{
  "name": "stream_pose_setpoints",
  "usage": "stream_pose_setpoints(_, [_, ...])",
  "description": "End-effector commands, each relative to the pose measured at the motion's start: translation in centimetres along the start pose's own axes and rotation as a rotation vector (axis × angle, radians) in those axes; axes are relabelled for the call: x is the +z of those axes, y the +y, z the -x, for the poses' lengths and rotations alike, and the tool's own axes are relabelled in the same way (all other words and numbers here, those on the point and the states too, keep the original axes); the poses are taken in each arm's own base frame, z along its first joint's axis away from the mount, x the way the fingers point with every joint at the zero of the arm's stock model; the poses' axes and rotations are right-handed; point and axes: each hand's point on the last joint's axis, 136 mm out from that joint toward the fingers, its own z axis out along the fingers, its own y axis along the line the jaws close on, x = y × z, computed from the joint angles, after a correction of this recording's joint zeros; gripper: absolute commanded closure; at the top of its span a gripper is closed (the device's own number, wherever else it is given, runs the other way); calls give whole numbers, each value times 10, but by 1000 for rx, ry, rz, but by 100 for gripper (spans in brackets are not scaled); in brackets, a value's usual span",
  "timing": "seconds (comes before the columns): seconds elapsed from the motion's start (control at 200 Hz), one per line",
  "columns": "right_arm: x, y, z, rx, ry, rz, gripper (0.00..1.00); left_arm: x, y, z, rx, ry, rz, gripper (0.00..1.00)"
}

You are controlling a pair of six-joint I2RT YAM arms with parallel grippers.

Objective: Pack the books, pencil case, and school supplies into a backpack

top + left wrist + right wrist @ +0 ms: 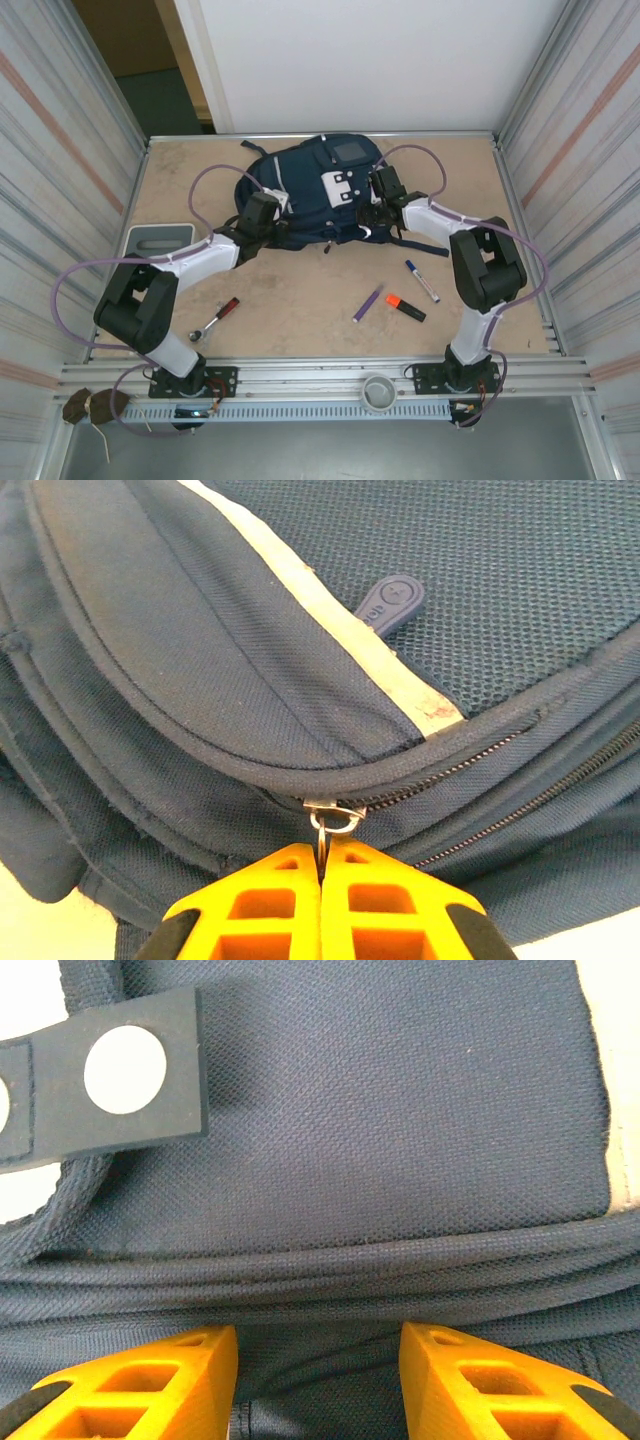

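A tan wooden counter [300, 300] sits between grey ribbed walls. At its far side lies the big navy-blue cloth backpack [320, 200] with thin white stripes.

The left pincer [321, 848] is squeezed tight on the small silver metal zip ring [322, 825], at the bag's left side. The ring sits right at its tips. From there the zip line [450, 770] runs off to the right and a bit up in the left wrist view. I think the pull has to go along that line to open the bag.

The right pincer [318, 1345] is at the bag's right side. Its yellow fingers [150, 1380] are partway apart with blue cloth between them. I cannot tell if it pinches the cloth.

The slim purple pen [368, 302], the orange highlighter [405, 307] with a black cap and the white marker [422, 281] with a blue cap lie on the counter, nearer the right arm.
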Motion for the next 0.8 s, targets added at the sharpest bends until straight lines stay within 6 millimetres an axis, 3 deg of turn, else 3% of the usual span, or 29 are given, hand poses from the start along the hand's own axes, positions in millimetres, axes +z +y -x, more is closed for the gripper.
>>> stream_pose_setpoints(0.0, [10,-25,17,-5,-1,-78,54,-11,-6,0,13,8,-41,100])
stream_pose_setpoints(0.165, [11,-11,52,-2,-23,4,53,-11,-39,10,13,-12,-127,100])
stream_pose_setpoints(0.346, [-17,-4,83,-3,-75,39,52,-11,-78,25,41,-35,-237,100])
stream_pose_setpoints(0.406, [-28,4,79,18,-76,89,51,-11,-85,28,47,-42,-248,100])
stream_pose_setpoints(0.571, [-55,50,51,161,-72,396,45,-14,-97,26,56,-48,-268,100])
stream_pose_setpoints(0.791, [-56,105,28,275,25,639,38,-14,-105,17,69,-39,-278,100])
